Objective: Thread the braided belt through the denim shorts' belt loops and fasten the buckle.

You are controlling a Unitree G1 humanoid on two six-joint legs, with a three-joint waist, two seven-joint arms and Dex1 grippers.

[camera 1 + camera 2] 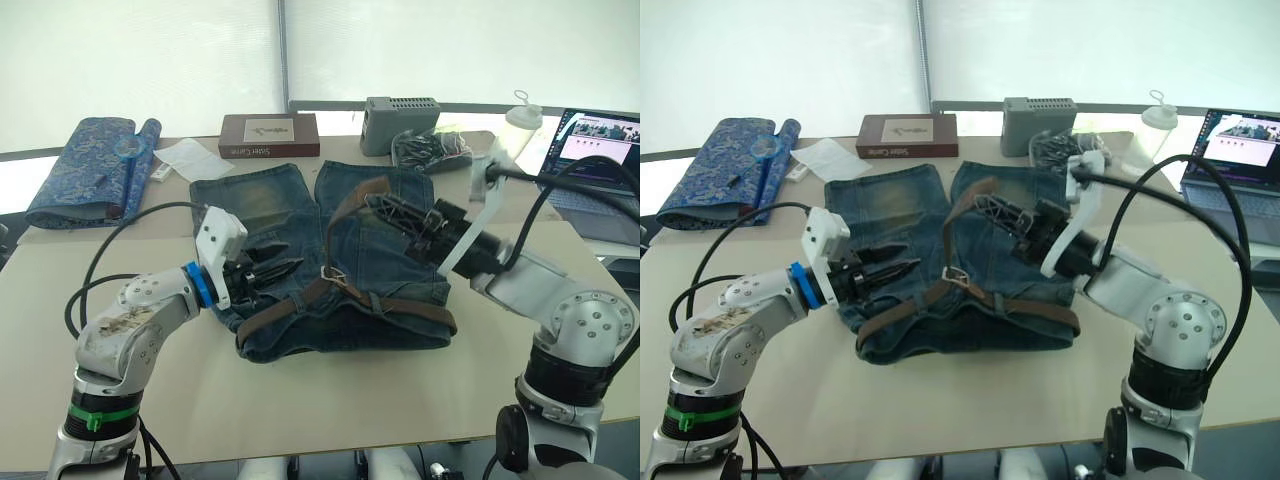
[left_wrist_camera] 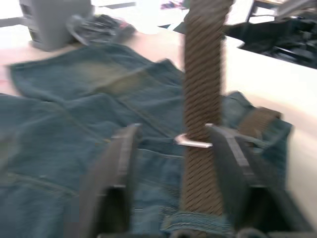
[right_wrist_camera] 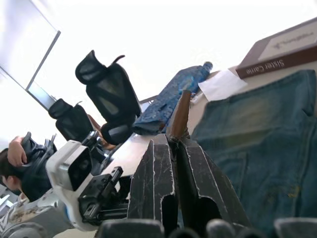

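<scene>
The denim shorts [image 1: 270, 205] lie flat mid-table, waistband toward me. Along the waistband runs the braided belt [image 1: 410, 312], dark brown. From the silver buckle [image 1: 333, 273] at the waistband's middle, a length of strap rises up and back to my right gripper [image 1: 385, 205], which is shut on it; the strap [image 3: 181, 114] sticks out between the closed fingers. At the shorts' left side my left gripper [image 1: 285, 270] is open and points at the buckle [image 2: 193, 143]. The strap [image 2: 203, 74] stands just beyond its fingertips [image 2: 225, 148]. The buckle's bar [image 2: 195, 220] crosses the strap.
A blue patterned rolled cloth [image 1: 85, 165] lies at the far left. At the back are a white paper [image 1: 190, 158], a brown book [image 1: 270, 135], a grey box [image 1: 400, 122], a cable pile [image 1: 430, 148] and a bottle [image 1: 522, 125]. A laptop [image 1: 600, 150] sits far right. A person [image 3: 15, 158] sits nearby.
</scene>
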